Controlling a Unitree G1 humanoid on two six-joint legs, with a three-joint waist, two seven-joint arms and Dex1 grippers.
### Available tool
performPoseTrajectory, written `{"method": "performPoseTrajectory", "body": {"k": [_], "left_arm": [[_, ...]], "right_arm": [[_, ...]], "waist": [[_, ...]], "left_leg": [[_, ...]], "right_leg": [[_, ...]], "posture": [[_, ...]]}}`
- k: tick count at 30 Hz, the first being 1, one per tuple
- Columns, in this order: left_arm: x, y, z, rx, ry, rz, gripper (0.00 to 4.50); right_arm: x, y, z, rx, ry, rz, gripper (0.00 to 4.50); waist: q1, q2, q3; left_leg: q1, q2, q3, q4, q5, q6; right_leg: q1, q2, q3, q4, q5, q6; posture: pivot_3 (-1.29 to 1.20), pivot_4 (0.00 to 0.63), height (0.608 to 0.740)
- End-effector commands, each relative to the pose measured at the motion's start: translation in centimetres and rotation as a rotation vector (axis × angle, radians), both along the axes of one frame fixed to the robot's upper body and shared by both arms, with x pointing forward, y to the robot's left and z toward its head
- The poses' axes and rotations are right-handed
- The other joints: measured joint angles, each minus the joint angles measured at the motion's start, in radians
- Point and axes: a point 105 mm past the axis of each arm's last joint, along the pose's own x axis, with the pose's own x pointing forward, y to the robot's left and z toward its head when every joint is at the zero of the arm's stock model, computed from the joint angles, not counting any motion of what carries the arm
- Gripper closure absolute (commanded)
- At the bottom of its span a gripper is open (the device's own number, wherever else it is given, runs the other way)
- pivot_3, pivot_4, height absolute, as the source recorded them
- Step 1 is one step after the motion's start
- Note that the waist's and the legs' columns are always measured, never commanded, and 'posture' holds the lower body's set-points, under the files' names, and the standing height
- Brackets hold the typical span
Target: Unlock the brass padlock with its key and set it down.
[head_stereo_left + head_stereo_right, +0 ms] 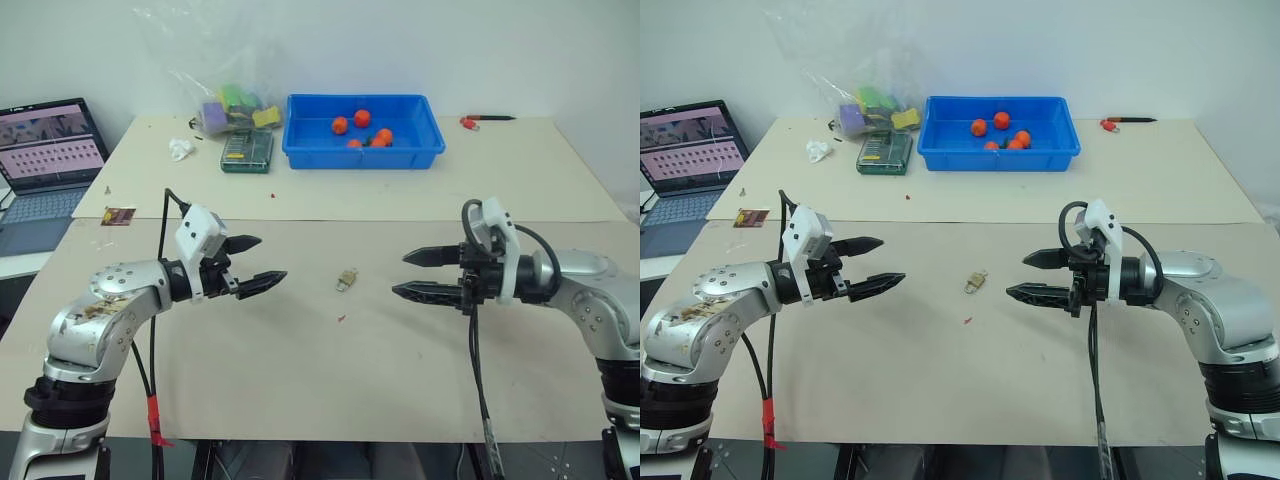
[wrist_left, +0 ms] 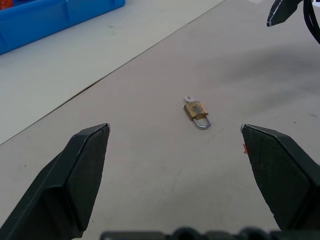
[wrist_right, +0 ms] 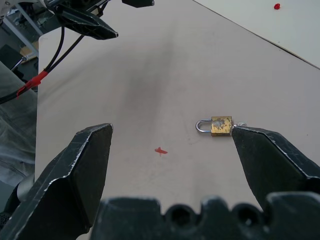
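Head views: one brass padlock [image 1: 347,280] flat on the table [image 1: 300,370], midway between left gripper [image 1: 255,262] and right gripper [image 1: 417,274], both spread wide, holding nothing.
Left wrist view: one key [image 2: 188,98] at the lock's base, shackle closed.
Right wrist view: lock near one fingertip.
Nothing started; pickup, unlock, put-down remain.

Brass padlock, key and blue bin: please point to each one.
brass padlock [image 2: 195,109]: left wrist view, brass body.
key [image 2: 188,98]: left wrist view, round silvery head at the padlock's base.
blue bin [image 1: 362,157]: left eye view, front wall.
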Motion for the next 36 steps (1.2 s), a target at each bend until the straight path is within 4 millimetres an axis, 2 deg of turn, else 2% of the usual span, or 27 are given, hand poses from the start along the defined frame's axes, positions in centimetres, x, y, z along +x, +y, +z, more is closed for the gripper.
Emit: {"method": "performPoseTrajectory", "body": {"k": [1,3,5,8,10,16,23,28,36], "left_arm": [[-0.4,-1.3,1.3,-0.043,-0.056,-0.025,0.0],[-1.3,-3.6,1.0,-0.124,-0.03,-0.058,0.0],[-1.9,-4.7,0.7,-0.174,0.0,-0.061,0.0],[0.1,-5.3,-2.6,-0.111,0.036,0.14,0.0],[1.0,-5.4,-3.4,-0.103,0.044,0.24,0.0],[0.6,-7.9,-6.3,-0.01,0.056,0.277,0.0],[1.2,-10.7,-6.8,-0.044,0.079,0.254,0.0],[1.8,-11.5,-6.6,-0.045,0.059,0.236,0.0],[2.3,-13.4,-7.8,-0.013,0.064,0.208,0.0]], "right_arm": [[0.2,-0.1,1.0,0.004,-0.066,-0.01,0.05],[0.6,-0.3,0.8,0.005,-0.081,-0.048,0.05],[0.8,-0.4,0.8,0.006,-0.088,-0.07,0.05],[1.4,-0.7,0.5,0.009,-0.091,-0.14,0.05],[1.5,-0.9,0.4,0.011,-0.088,-0.17,0.05],[1.3,-1.9,0.5,0.005,-0.09,-0.256,0.05],[0.4,-2.3,0.2,-0.002,-0.084,-0.317,0.05],[-0.3,-2.3,0.1,-0.007,-0.079,-0.342,0.05],[-1.3,-2.8,0.3,-0.012,-0.087,-0.393,0.05]], "waist": [[0.0,0.0,0.0],[0.001,0.0,0.0],[0.003,0.0,0.0],[0.007,0.0,0.0],[0.011,0.0,0.0],[0.02,0.0,0.0],[0.026,0.0,0.0],[0.023,0.0,0.0],[0.026,0.0,0.0]], "left_leg": [[0.0,0.0,0.0,0.0,0.0,0.0],[0.0,0.0,0.0,0.0,0.0,0.0],[0.0,0.0,0.0,0.0,0.0,0.0],[0.0,0.0,0.0,0.0,0.003,-0.006],[0.001,0.0,0.001,0.0,0.003,-0.006],[0.001,0.0,0.001,0.0,0.002,-0.004],[0.0,-0.001,0.001,0.0,0.002,-0.003],[0.001,-0.001,0.001,0.0,0.0,0.0],[0.0,-0.001,0.002,0.0,0.0,0.0]], "right_leg": [[0.0,0.0,0.0,0.0,0.0,0.0],[0.0,0.0,0.0,0.0,0.0,0.0],[0.001,0.0,0.0,0.0,0.0,0.0],[0.001,0.0,0.0,0.0,0.0,0.0],[0.002,0.0,0.001,-0.001,0.0,0.0],[0.001,0.0,0.001,0.0,0.0,0.0],[0.001,0.0,0.001,0.0,0.0,0.0],[0.002,0.0,0.001,0.0,0.0,0.0],[0.002,0.0,0.001,-0.001,0.0,0.0]], "posture": [[0.0,0.15,0.74],[0.0,0.15,0.74],[0.0,0.15,0.74],[0.0,0.15,0.74],[0.0,0.15,0.74],[0.0,0.15,0.74],[0.0,0.15,0.74],[0.0,0.15,0.74],[0.0,0.15,0.74]]}}
